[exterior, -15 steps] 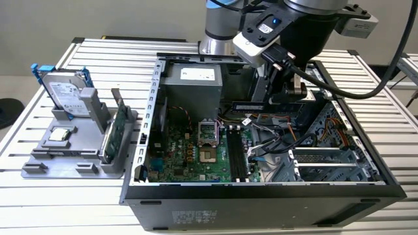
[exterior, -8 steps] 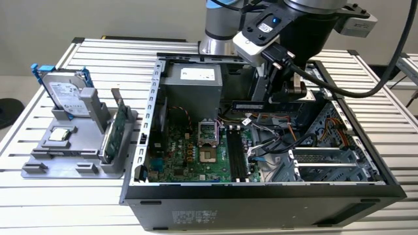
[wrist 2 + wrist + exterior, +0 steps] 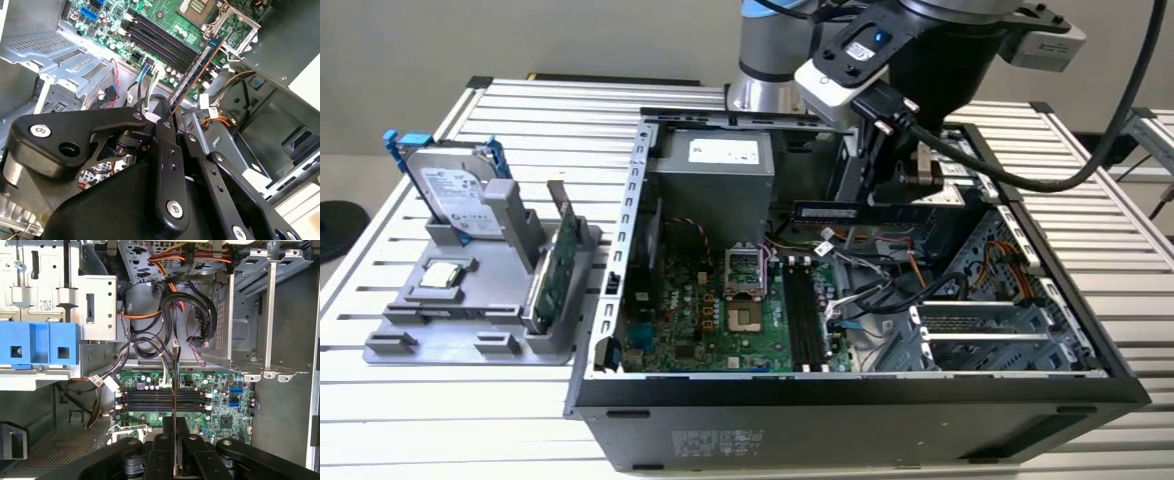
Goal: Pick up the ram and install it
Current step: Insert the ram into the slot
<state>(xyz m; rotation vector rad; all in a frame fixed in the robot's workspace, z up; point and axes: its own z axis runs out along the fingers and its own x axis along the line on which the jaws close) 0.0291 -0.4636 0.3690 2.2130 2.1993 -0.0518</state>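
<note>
Hand [image 3: 870,203] hangs inside the open PC case [image 3: 854,410]. Its black metal fingers [image 3: 164,145] are clamped tight near the middle of the ram [image 3: 829,210]; the stick juts out on both sides.

Ram is in the air, well above the mobo [image 3: 707,320], not seated. In the exterior view it lies approx level, w/ one end toward the exterior view's left, near the side of the PSU [image 3: 714,165], so little room there. Memory slots [image 3: 803,320] sit lower, well apart from the stick. Ram seems to lie crosswise to them, but the angle is hard to judge.

Room is tight all round:
- Looped black cables [image 3: 881,290] lie under and beside the hand.
- Perforated sheet-metal drive cage [image 3: 987,330] is toward the exterior view's right.
- Case rim runs all round.

In the first wrist view the ram shows edge-on as a thin line btwn the fingers, slots long, dark and parallel beyond it. In the second wrist view it's a flat, dark, narrow board w/ a coppery strip along one long edge.

Outside the case, on the ribbed aluminium desk [image 3: 454,420], a grey holder [image 3: 400,340] carries a silver hard drive [image 3: 454,185] w/ blue rails and an upright green expansion card [image 3: 554,275].
</note>
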